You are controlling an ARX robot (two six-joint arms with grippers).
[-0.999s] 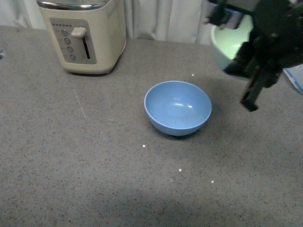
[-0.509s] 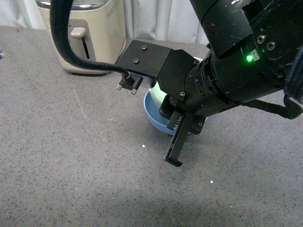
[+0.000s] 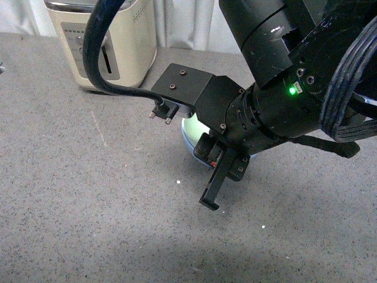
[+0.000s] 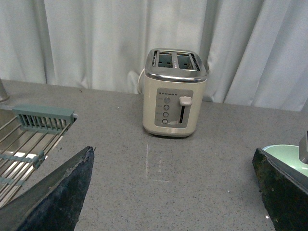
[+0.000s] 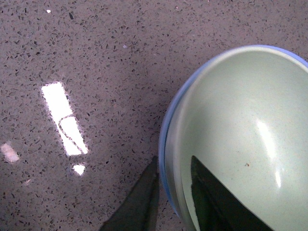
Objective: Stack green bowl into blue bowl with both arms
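Note:
The pale green bowl (image 5: pixel 240 130) sits nested inside the light blue bowl (image 5: pixel 163 137), whose rim shows as a thin blue line around it. My right gripper (image 5: pixel 173 161) is open and straddles both rims, one finger outside the blue bowl and the other inside the green bowl. In the front view the right arm covers the bowls, leaving only a sliver of the green bowl (image 3: pixel 191 127), and one finger (image 3: pixel 211 190) points down at the counter. My left gripper (image 4: pixel 168 202) is open and empty above bare counter, with the green bowl's edge (image 4: pixel 284 153) beside one fingertip.
A cream toaster (image 3: pixel 106 41) (image 4: pixel 173 96) stands at the back left of the grey speckled counter (image 3: pixel 88 194), in front of a white curtain. A dish rack (image 4: pixel 29 139) lies off to one side in the left wrist view.
The right arm swung in from the back right with the green bowl and came down over the blue bowl. The green bowl now rests inside it, and the arm blocks most of the front view.

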